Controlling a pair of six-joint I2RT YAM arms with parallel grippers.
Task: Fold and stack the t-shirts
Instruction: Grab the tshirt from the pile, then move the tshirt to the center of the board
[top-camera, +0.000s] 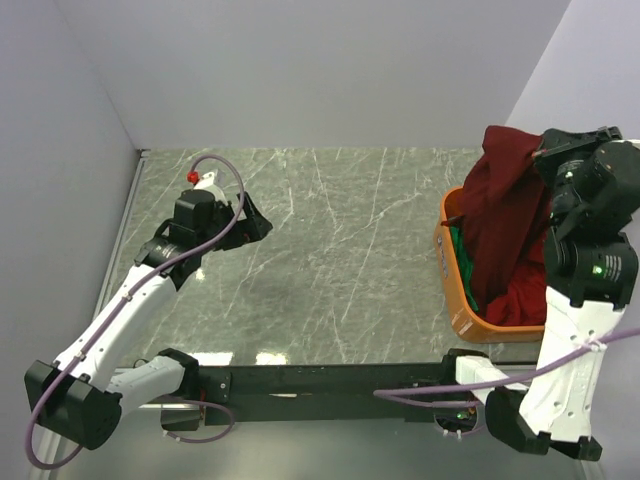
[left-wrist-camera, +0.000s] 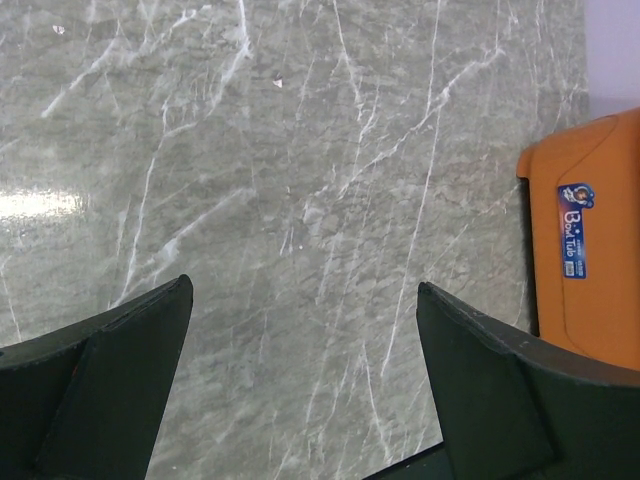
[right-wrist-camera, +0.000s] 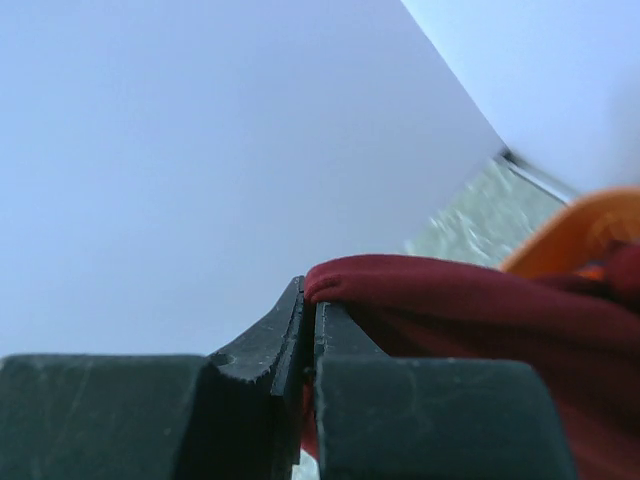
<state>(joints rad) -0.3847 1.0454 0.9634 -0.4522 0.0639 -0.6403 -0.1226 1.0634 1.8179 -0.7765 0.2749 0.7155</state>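
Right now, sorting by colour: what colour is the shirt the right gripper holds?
The t-shirt is dark maroon-red, clearest from the top external view.

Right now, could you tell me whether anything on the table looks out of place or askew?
Nothing stands out. The maroon t-shirt dangles from the right jaws, which are shut on it. Its lower end reaches into the orange basket, beside a green t-shirt. No spill or damage shows.

We record a grey marble-patterned table (top-camera: 330, 250) enclosed by pale walls (top-camera: 300, 70). An orange plastic basket (top-camera: 456, 295) stands at its right edge, bearing a blue label (left-wrist-camera: 572, 230).
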